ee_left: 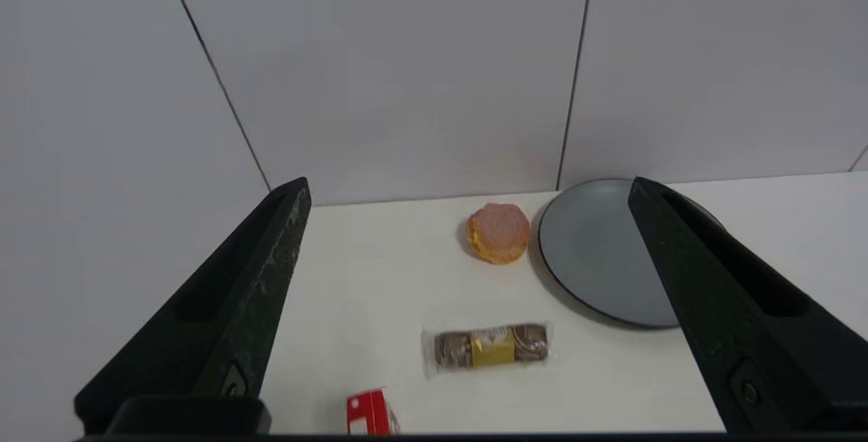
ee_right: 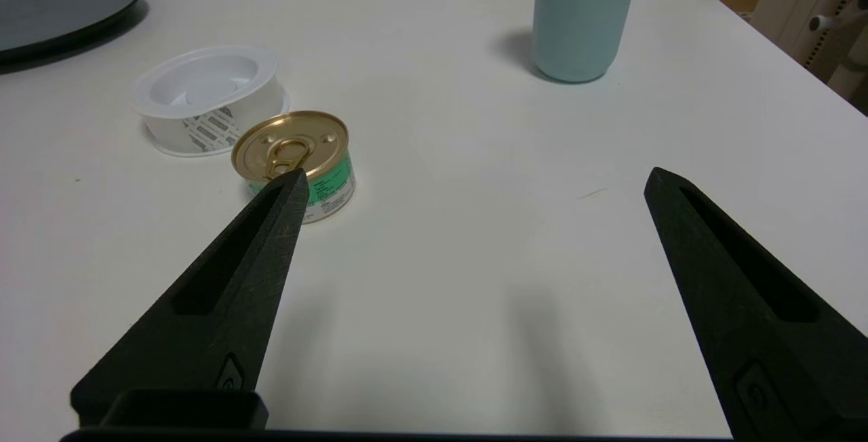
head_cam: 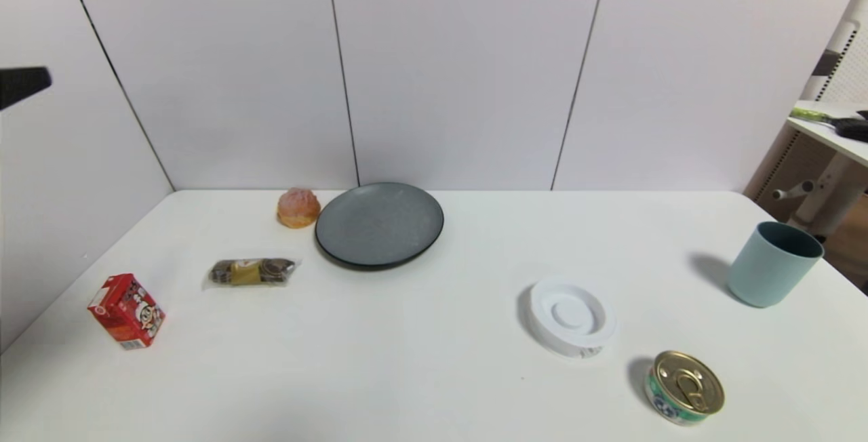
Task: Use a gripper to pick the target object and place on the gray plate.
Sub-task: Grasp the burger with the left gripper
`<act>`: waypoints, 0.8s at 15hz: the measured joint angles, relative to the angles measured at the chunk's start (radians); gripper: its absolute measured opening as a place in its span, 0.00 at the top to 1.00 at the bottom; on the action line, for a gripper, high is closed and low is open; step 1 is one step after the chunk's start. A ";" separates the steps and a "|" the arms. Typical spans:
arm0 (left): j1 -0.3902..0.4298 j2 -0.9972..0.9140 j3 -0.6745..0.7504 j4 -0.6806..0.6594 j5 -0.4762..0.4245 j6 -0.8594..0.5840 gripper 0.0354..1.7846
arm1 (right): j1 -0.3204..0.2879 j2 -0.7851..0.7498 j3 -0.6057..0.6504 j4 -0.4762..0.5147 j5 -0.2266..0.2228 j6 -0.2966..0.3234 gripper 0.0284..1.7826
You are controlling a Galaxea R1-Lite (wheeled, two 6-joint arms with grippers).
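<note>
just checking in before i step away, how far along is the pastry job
Nothing is done yet. The pink-topped round pastry sits on the white table beside the empty dark gray plate. The left gripper is open, high above it; the right gripper is open and idle. Grasp and placement remain.

a lab: bare white table (head_cam: 434, 333) boxed by plain white panels (head_cam: 461, 69).
</note>
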 joint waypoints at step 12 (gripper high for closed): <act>-0.028 0.862 -0.588 0.138 -0.075 0.030 0.06 | 0.000 0.000 0.000 0.000 0.000 0.000 0.04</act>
